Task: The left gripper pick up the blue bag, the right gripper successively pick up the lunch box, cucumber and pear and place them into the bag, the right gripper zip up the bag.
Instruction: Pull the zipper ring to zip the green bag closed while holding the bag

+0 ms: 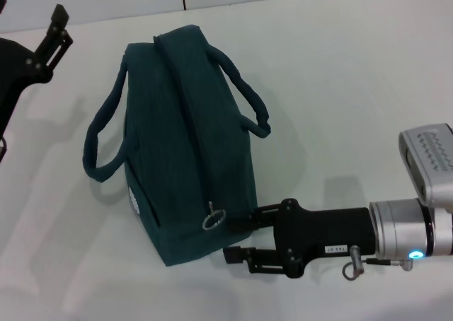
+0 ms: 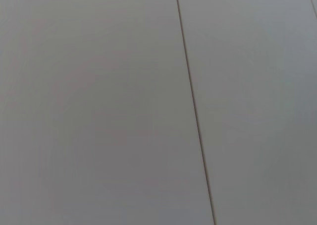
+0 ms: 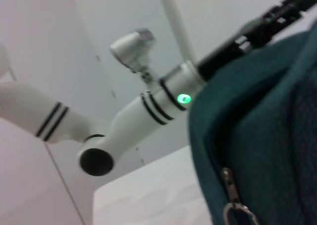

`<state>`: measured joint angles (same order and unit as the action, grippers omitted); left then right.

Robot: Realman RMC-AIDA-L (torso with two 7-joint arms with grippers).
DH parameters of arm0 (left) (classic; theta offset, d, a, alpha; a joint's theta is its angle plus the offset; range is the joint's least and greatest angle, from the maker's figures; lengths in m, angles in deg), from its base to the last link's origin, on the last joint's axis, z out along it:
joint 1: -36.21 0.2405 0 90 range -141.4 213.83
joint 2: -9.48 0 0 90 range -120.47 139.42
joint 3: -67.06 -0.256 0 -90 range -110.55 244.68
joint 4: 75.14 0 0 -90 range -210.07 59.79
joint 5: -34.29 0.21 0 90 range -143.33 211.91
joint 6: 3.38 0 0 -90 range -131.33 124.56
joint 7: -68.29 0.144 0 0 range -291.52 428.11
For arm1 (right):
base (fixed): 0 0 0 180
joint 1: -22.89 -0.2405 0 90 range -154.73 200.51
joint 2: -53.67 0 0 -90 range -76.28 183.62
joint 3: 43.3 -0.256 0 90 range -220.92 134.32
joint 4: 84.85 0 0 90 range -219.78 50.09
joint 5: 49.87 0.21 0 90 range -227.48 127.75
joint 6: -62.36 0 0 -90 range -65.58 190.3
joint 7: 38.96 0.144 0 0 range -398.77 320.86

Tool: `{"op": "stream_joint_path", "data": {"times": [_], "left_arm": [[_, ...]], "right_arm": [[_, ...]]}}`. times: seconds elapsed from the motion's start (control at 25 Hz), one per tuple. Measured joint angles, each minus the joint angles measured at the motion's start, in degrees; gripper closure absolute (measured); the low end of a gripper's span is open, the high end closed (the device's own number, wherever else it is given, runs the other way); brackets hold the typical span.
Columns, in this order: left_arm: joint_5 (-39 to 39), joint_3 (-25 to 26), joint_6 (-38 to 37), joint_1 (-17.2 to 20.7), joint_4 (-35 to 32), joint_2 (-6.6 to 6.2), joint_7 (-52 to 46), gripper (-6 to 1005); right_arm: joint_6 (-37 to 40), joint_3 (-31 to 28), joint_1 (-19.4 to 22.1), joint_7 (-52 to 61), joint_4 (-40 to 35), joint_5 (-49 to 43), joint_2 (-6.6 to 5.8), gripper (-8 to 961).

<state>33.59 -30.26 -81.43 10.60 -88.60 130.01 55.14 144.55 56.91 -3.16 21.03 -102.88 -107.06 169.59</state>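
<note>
Your blue bag [image 1: 187, 144] stands on the white table [image 1: 340, 88], its two handles [image 1: 106, 133] flopped outward and its top seam running down to the ring-shaped zipper pull [image 1: 212, 217] at the near end. No lunch box, cucumber or pear shows anywhere on the table, so by all appearances they are already packed inside; whether the zipper is still open or fully home cannot be told.

Your right gripper [image 1: 241, 237] reaches in level from the right, forearm stretched low across the table, its jaws spread with the upper finger touching the bag's near corner just beside the pull and the lower finger just clear below. It pinches nothing. The right wrist view looks close along the bag's end, the pull [image 3: 233, 205] hanging there.

Your left gripper [image 1: 58, 25] is parked well apart at the far left, raised off the table, jaws spread and empty; its wrist camera sees only blank wall panels.
</note>
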Motion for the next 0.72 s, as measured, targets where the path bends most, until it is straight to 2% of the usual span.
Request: {"op": "stream_joint_path", "data": {"times": [0.72], "left_arm": [[-0.1, -0.8, -1.0, 0.3, 0.0, -0.04, -0.1, 115]], "right_arm": [[0.5, -0.2, 0.3, -0.2, -6.1, 1.9, 0.26, 498]]}}
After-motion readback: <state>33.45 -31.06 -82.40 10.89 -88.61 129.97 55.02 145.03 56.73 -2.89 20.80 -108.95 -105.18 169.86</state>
